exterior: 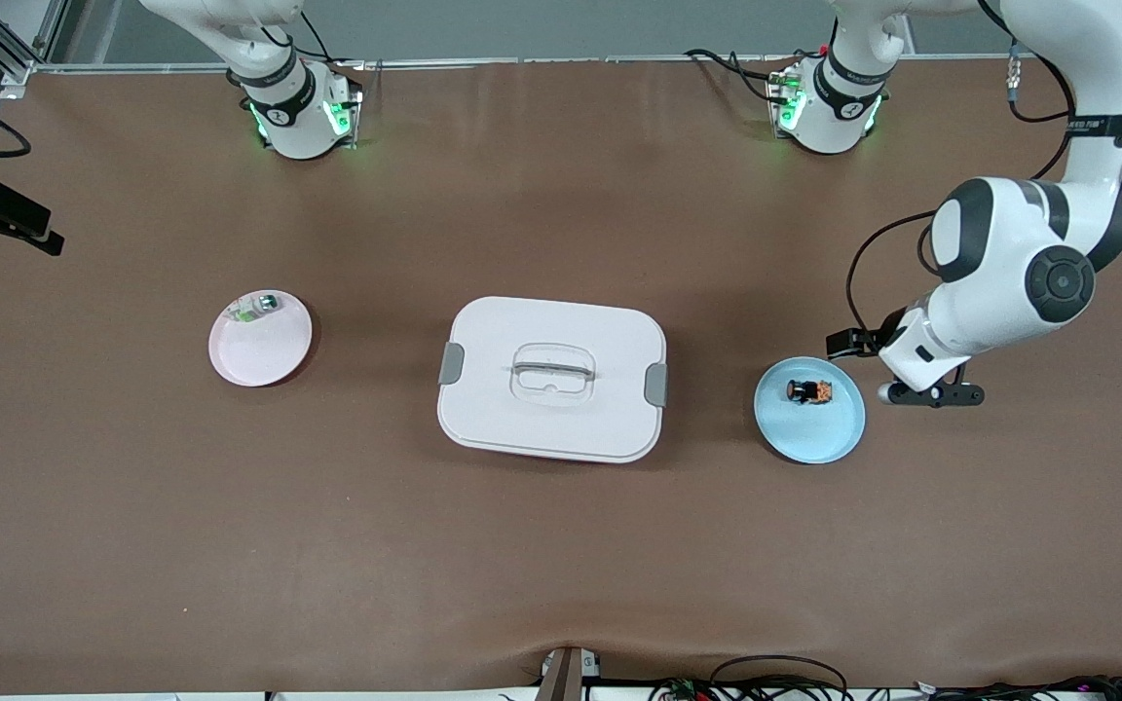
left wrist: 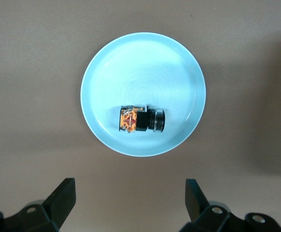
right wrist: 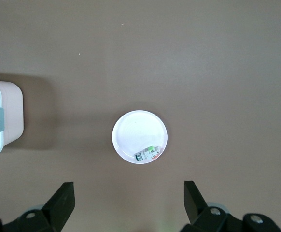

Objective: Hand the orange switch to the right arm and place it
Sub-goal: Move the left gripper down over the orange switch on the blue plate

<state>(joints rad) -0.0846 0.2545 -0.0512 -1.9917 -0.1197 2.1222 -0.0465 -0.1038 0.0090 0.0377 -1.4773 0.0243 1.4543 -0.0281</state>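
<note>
The orange switch (exterior: 809, 391) lies on its side on a light blue plate (exterior: 814, 443) toward the left arm's end of the table. In the left wrist view the switch (left wrist: 141, 120) shows its black body and orange block on the plate (left wrist: 140, 53). My left gripper (exterior: 923, 391) hangs open and empty over the bare table just beside this plate; its fingers (left wrist: 63, 193) stand wide apart, and the gripper (left wrist: 131, 186) holds nothing. The right arm (exterior: 279, 88) shows only its base and gripper in the front view. My right gripper (right wrist: 129, 188) is open and empty, high over the table.
A white lidded box (exterior: 551, 378) with grey latches sits mid-table; its corner shows in the right wrist view (right wrist: 0, 121). A pink plate (exterior: 269, 360) toward the right arm's end holds a small green-and-clear part (exterior: 257, 308), also seen in the right wrist view (right wrist: 147, 154).
</note>
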